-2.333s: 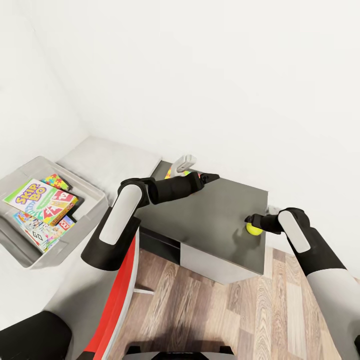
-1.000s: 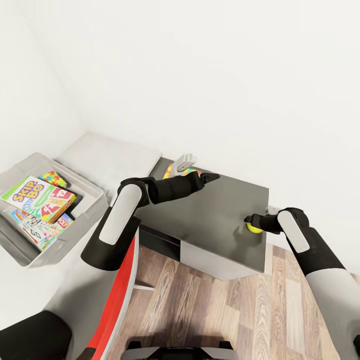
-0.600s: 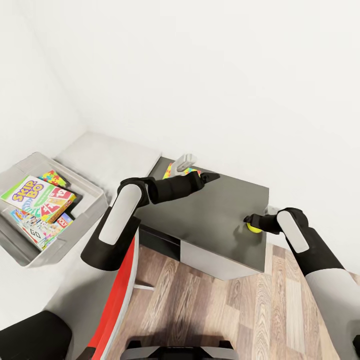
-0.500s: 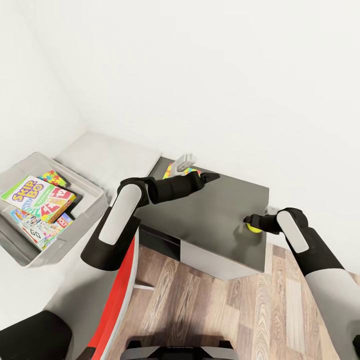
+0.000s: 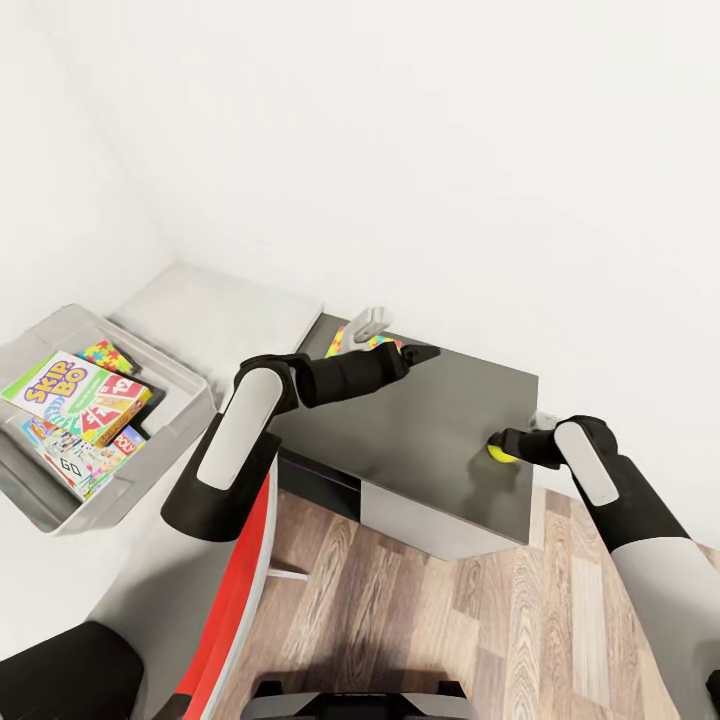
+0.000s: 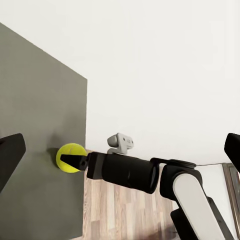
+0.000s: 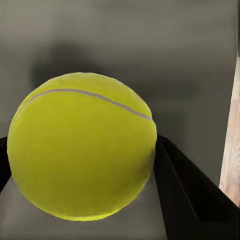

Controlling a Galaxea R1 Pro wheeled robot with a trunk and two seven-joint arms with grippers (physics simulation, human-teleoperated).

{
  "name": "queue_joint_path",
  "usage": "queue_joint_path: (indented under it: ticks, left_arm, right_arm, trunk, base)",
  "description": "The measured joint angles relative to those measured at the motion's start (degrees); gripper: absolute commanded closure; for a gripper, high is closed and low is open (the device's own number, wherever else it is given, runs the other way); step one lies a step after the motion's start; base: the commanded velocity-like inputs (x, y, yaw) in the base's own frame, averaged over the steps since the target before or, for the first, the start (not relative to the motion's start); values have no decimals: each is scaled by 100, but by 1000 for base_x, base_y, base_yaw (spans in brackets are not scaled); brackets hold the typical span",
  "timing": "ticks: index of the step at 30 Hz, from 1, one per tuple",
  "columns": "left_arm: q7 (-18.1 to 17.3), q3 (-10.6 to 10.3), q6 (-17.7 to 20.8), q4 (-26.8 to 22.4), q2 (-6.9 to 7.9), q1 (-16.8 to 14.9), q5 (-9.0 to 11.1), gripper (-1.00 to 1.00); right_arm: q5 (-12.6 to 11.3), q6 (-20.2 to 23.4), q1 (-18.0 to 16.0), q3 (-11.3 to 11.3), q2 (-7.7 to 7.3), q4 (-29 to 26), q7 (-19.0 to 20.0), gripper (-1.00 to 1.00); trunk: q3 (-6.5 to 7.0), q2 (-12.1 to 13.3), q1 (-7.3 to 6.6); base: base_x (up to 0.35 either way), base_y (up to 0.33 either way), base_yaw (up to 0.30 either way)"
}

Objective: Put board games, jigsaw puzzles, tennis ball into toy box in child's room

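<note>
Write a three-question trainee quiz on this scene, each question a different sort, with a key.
1. True or false: the tennis ball lies inside the toy box.
2. Which gripper is at the ball? A) left gripper B) right gripper
3. Fill in: the top game in the box reads "____".

Key: 1. False: it sits on the dark table wing. 2. B. 3. SKIP-BO.
</note>
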Motion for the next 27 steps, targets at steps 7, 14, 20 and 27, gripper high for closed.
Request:
queue_joint_path:
  ticks: [7,14,20,27]
  left_arm:
    - [0,0,0,-9,0,2,3,-100]
    - [-2,0,0,-18,10,8,8,-100]
    - [-7,3,5,-86,34,20,19,-100]
    - [-8,15,7,-277,63,55,41,-100]
  right_arm:
    - [7,4,-2,-5,-8,-2,-1,100]
    - [6,3,-7,-11,-11,-7,-6,100]
    - [2,20,-13,-15,-19,-74,-17,100]
    - [-4,65,9,-42,-39,-357,-24,100]
  trunk:
    - [0,0,0]
    - [0,0,0]
    - [0,0,0]
    - [0,0,0]
  base:
    - [0,0,0]
    - [0,0,0]
    - [0,0,0]
    - [0,0,0]
